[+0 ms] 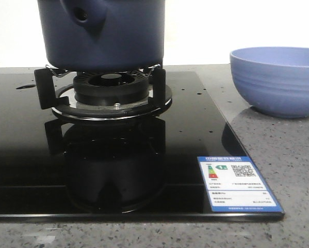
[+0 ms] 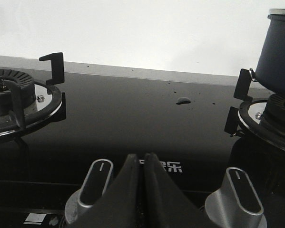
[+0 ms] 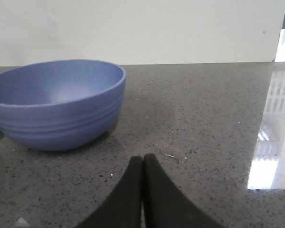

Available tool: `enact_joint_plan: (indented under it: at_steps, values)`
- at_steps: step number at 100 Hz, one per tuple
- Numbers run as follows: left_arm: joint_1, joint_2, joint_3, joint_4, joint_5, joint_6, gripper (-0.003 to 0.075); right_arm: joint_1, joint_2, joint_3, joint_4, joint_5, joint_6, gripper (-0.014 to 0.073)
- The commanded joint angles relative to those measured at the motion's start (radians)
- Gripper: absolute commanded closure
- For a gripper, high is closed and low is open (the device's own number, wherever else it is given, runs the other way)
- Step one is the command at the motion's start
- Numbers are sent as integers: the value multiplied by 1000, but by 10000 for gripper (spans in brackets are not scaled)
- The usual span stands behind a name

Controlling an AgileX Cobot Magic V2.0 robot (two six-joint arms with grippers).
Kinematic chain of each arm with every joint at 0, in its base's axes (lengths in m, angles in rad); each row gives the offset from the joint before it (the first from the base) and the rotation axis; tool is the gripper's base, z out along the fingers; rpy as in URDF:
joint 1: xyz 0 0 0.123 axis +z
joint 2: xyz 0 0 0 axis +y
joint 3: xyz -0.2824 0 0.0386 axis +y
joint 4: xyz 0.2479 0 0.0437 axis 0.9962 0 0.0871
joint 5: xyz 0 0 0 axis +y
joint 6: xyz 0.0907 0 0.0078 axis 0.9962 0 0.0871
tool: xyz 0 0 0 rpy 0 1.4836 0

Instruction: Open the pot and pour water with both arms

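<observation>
The dark navy pot (image 1: 118, 36) stands on the burner's black supports, its stub with a round hole (image 1: 82, 15) facing the front camera; its top is cut off there. In the left wrist view the pot (image 2: 280, 52) shows at the edge, its metal rim visible. My left gripper (image 2: 142, 159) is shut and empty, low over the black glass hob between two knobs. My right gripper (image 3: 142, 160) is shut and empty above the grey counter, a short way from the periwinkle ribbed bowl (image 3: 56, 102). Neither gripper appears in the front view.
The bowl (image 1: 278, 80) sits on the speckled counter to the right of the hob (image 1: 185, 155). A second burner (image 2: 14, 102) lies left of the pot's burner (image 1: 110, 90). Two silver knobs (image 2: 95, 183) (image 2: 240, 192) flank my left fingers. An energy label (image 1: 237, 183) is stuck on the hob corner.
</observation>
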Motion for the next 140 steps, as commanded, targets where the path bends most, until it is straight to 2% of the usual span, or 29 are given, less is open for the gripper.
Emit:
enact_joint_plan:
  at_steps: [1, 103, 140]
  values:
    - [0, -28, 35, -3, -69, -7, 741, 2, -17, 26, -10, -80, -2, 658]
    - [0, -28, 35, -3, -96, -7, 741, 2, -17, 26, -9, -99, -2, 658]
    - [0, -28, 35, -10, -161, -7, 741, 2, -17, 26, 73, -114, -2, 658]
